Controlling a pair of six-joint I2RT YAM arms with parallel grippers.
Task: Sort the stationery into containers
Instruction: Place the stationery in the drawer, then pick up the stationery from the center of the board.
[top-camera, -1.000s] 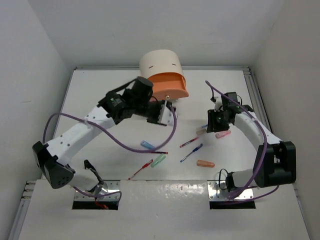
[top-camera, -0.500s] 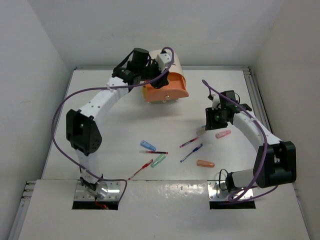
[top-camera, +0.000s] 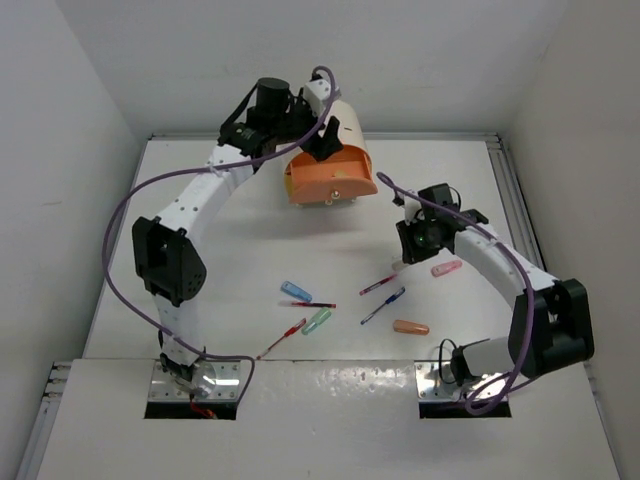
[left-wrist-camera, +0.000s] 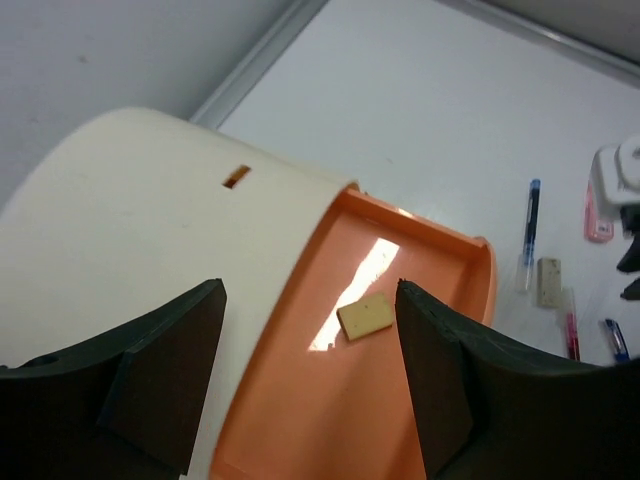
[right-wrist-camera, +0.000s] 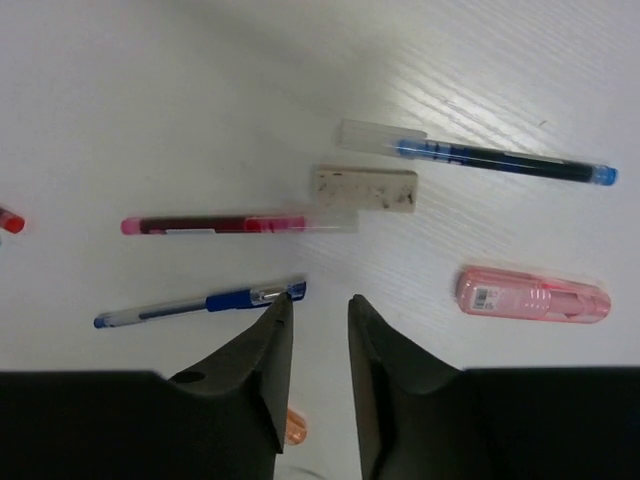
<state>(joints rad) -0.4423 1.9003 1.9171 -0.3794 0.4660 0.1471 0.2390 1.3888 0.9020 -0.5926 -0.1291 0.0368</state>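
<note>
A tan piece (left-wrist-camera: 365, 316) lies in the open orange drawer (left-wrist-camera: 300, 430) of the cream cabinet (left-wrist-camera: 130, 230), with the left fingers (left-wrist-camera: 160, 380) spread wide and empty above it. Pens (top-camera: 378, 286) and capsules (top-camera: 411, 327) lie on the surface (top-camera: 220, 290). The right fingers (right-wrist-camera: 240, 370), barely parted and empty, hover over a blue pen (right-wrist-camera: 200, 302), apparently lining up a pick.

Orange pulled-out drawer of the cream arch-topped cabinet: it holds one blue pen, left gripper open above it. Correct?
No: the left wrist view shows the orange drawer holding one tan rectangular block, not a blue pen. The left gripper is open above it.
</note>
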